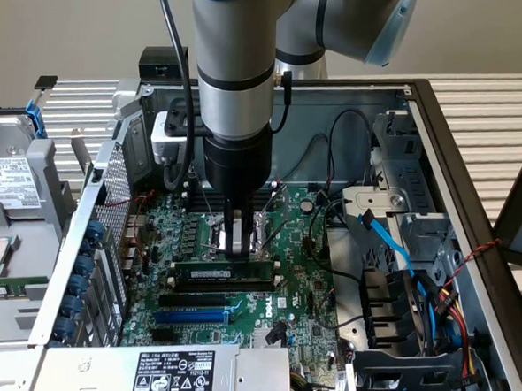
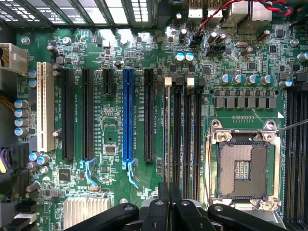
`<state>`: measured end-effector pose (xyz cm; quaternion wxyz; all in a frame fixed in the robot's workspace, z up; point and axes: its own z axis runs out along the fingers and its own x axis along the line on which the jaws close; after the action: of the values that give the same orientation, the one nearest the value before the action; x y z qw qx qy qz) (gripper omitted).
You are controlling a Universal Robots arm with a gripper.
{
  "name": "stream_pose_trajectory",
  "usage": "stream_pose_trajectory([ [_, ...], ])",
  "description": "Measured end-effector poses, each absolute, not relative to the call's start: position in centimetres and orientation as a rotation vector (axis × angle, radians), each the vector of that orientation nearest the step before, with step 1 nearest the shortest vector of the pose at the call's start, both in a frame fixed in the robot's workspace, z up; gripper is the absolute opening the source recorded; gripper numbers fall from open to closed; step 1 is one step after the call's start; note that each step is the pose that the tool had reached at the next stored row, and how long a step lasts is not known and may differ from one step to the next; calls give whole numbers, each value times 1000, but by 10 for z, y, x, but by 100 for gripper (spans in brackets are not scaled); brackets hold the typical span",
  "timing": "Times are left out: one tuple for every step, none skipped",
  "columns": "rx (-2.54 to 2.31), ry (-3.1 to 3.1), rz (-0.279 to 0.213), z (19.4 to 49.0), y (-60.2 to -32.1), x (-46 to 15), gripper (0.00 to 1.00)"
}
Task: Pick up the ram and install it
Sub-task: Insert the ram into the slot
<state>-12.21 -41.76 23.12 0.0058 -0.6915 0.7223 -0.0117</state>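
While the arm (image 1: 237,79) stands upright over the open computer case (image 1: 441,144), its jaws are closed to a narrow slit. The fingers (image 1: 233,243) pinch the top edge of the ram (image 1: 225,272). The ram stands on edge in a memory slot with its white label showing. It runs parallel to the blue slot (image 1: 192,315), with an empty black slot (image 1: 215,297) between the two.

On the far side of the ram from the blue slot lies the processor socket (image 2: 242,168), which the fingers partly cover in the exterior view. A blue cable (image 1: 391,243) hangs farther from the blue slot than the socket, beside the drive bays.

The wrist view looks straight down. There the dark fingertips (image 2: 163,204) are nearly together over the row of memory slots (image 2: 189,134), between the blue slot and the bare, open socket. The exterior view adds a hard drive (image 1: 9,184) lying outside the case on the slatted tabletop (image 1: 496,112).
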Motion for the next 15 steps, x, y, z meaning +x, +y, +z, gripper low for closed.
stream_pose_trajectory([
  [-2164,2261,-37,231,-418,-122,12],
  [-2164,2261,-37,231,-418,-122,12],
  [-2164,2261,-37,231,-418,-122,12],
  [-2164,2261,-37,230,-418,-122,12],
  [-2164,2261,-37,230,-418,-122,12],
  [-2164,2261,-37,230,-418,-122,12],
  [-2164,2261,-37,230,-418,-122,12],
  [-2164,2261,-37,230,-418,-122,12],
  [-2164,2261,-37,230,-418,-122,12],
  [-2164,2260,-36,230,-418,-122,12],
  [-2164,2260,-36,230,-418,-122,12],
  [-2164,2260,-35,231,-418,-122,12],
  [-2164,2260,-35,231,-418,-122,12],
  [-2163,2259,-34,232,-418,-122,12],
  [-2163,2259,-33,232,-418,-122,12],
])
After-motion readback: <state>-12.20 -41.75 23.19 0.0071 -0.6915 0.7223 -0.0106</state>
